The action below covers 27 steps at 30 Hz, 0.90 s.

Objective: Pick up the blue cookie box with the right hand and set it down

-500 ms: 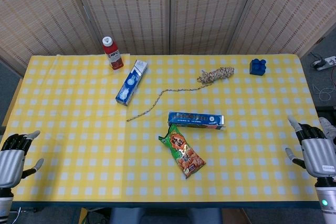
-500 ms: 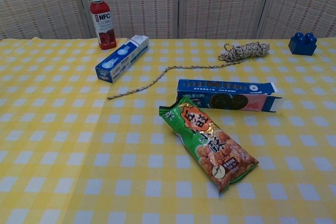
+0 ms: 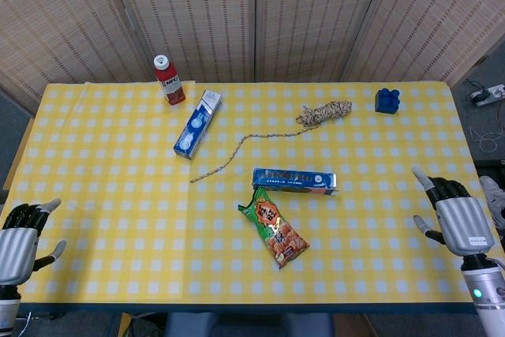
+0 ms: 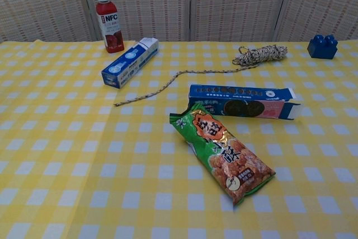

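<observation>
The blue cookie box (image 3: 295,181) lies flat near the table's middle, long side left to right; the chest view shows dark cookies printed on the blue cookie box (image 4: 241,101) and a pink right end. My right hand (image 3: 456,222) hovers over the table's right front edge, well to the right of the box, fingers apart and holding nothing. At the front left corner my left hand (image 3: 20,234) is empty too, its thumb sticking out. Neither hand shows in the chest view.
A green snack bag (image 3: 274,227) lies just in front of the box, nearly touching it. Further back are a blue-and-white carton (image 3: 197,124), a red juice bottle (image 3: 169,80), a coiled rope (image 3: 323,112) with a trailing end, and a blue toy brick (image 3: 387,100).
My right hand has moved left and a little further onto the table, toward the box. The left hand has barely shifted. No object has moved.
</observation>
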{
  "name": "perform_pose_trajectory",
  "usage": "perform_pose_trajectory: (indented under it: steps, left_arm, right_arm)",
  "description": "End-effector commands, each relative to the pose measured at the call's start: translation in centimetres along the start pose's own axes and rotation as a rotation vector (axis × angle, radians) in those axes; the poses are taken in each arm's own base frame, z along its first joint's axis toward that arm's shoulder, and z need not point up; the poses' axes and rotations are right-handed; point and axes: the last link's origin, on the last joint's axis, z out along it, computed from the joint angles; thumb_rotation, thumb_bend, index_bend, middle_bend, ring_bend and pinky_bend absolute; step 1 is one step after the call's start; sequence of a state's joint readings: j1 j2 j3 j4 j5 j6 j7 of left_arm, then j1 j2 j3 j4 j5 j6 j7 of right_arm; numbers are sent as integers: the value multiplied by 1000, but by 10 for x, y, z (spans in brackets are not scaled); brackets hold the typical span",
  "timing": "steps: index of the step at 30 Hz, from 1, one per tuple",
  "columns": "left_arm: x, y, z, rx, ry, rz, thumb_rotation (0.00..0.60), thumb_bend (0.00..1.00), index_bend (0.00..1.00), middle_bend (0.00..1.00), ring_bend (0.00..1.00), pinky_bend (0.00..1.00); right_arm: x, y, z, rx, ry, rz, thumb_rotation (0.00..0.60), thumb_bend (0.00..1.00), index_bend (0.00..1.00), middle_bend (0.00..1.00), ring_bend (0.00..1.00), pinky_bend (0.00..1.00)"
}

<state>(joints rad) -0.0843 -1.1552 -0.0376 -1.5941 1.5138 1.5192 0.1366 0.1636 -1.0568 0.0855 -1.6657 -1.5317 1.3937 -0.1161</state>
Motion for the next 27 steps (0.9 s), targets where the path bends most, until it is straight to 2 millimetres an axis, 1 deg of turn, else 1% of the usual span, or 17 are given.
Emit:
perform_pose_trajectory:
  steps: [1, 6, 7, 10, 14, 19, 27]
  left_arm:
    - [-1, 0, -2, 0, -3, -3, 600, 268, 213, 249, 197, 122]
    - [-1, -2, -4, 5, -2, -9, 600, 268, 216, 249, 197, 122]
    - [-1, -3, -5, 5, -1, -12, 600, 268, 217, 249, 197, 122]
    - [0, -3, -6, 4, 1, -13, 600, 268, 219, 249, 197, 122]
    - [1, -2, -8, -3, 4, -17, 600, 268, 225, 249, 198, 122]
    - [1, -2, -9, -5, 4, -21, 600, 268, 232, 249, 198, 122]
    - [-1, 0, -11, -13, -10, -21, 600, 268, 235, 249, 199, 122]
  right_arm:
    - [9, -20, 26, 75, -13, -23, 600, 229, 87, 243, 202, 243]
    - [16, -52, 63, 173, -51, -19, 600, 227, 88, 243, 201, 242]
    - [16, -60, 74, 190, -65, -11, 600, 225, 88, 243, 201, 242]
    - [15, -77, 96, 227, -101, -6, 600, 221, 87, 243, 199, 242]
    - [6, -105, 123, 279, -165, -31, 600, 212, 88, 243, 193, 242]
    - [-8, -139, 148, 334, -214, -70, 600, 205, 87, 243, 189, 243]
    - [-38, -182, 180, 375, -289, -116, 600, 199, 88, 243, 189, 243]
